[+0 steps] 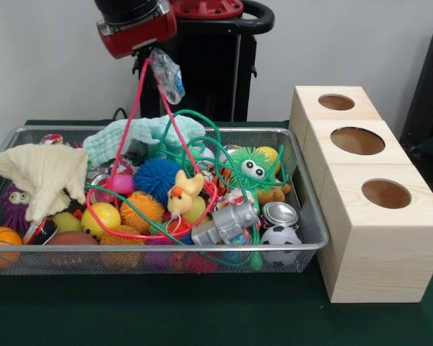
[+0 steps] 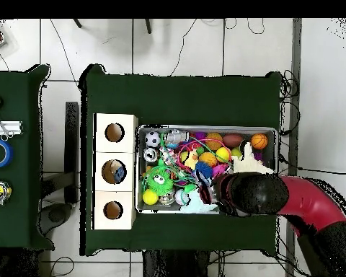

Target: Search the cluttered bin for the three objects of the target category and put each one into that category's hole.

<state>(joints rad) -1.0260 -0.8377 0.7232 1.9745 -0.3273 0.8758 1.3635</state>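
The silver wire-mesh bin (image 1: 312, 216) is full of mixed toys and sits left of the wooden boxes; it also shows in the overhead view (image 2: 277, 131). My gripper (image 1: 153, 52) hangs under the red wrist above the bin's back edge. It is shut on a clear plastic packet (image 1: 168, 75) that dangles below it. A pink cord (image 1: 128, 126) is drawn up taut to the gripper with it, its loop still lying among the toys. In the overhead view the arm (image 2: 251, 193) covers the gripper.
Three pale wooden boxes (image 1: 375, 238), each with a round hole on top, stand right of the bin; the middle hole (image 2: 118, 173) shows something blue inside. In the bin are a cream cloth (image 1: 47, 173), a green cord (image 1: 202, 140), a basketball (image 1: 0, 241), spiky balls and cans.
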